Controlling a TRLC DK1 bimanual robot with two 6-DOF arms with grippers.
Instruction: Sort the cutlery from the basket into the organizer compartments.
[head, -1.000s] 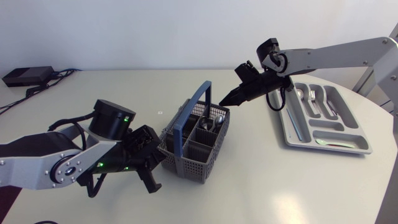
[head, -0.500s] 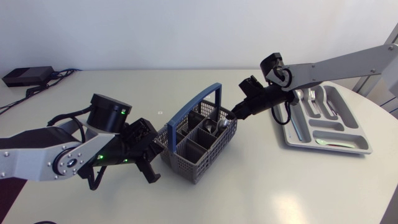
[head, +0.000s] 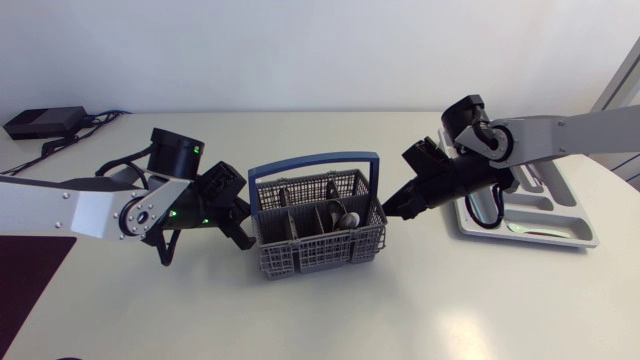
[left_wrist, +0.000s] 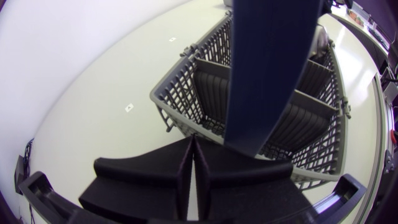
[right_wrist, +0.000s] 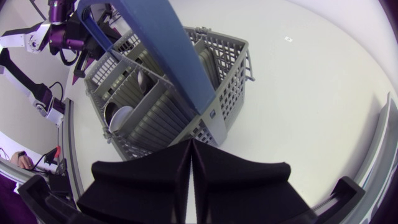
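Head view sets the basket (head: 318, 228) at mid-table between the two arms; the left gripper (head: 238, 222) sits at one end wall and the right gripper (head: 392, 206) at the other; both wrist views show each pair of fingers pressed together with nothing between them; at least one spoon (head: 347, 217) stands in the basket; the organizer (head: 575, 238) lies just beyond the right arm, partly hidden, with a few silver pieces in its compartments; the sorting looks begun but unfinished.
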